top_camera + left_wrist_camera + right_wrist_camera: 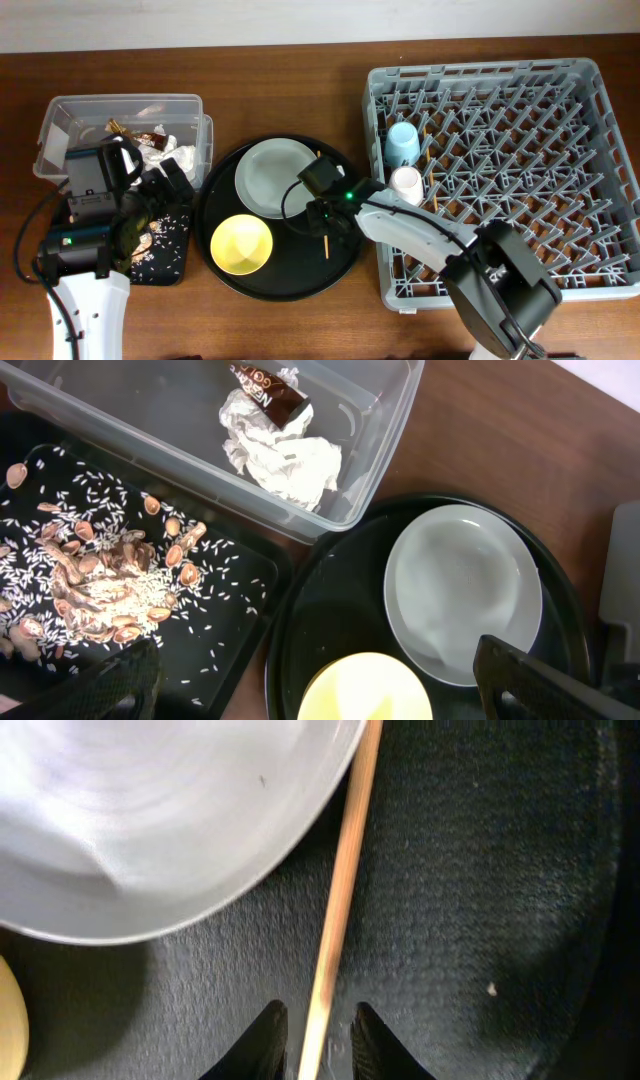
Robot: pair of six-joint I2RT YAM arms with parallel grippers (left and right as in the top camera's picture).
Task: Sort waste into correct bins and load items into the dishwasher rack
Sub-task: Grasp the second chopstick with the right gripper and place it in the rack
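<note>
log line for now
right tool straddles chopstick on round tray | left tool open | plate, bowl unracked | cups in rack

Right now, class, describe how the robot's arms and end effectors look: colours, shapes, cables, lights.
The left arm and right arm are white links with black joints, each with a green light and black cable. The left end effector and right end effector each have two black fingers.

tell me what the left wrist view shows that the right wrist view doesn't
Only left wrist: the clear tub holding tissue and a candy wrapper, and the shallow black tray of food scraps. Only right wrist: a wooden chopstick lying between the fingertips of the right gripper. Both: the grey-white plate, the yellow bowl and the round black tray beneath them.
</note>
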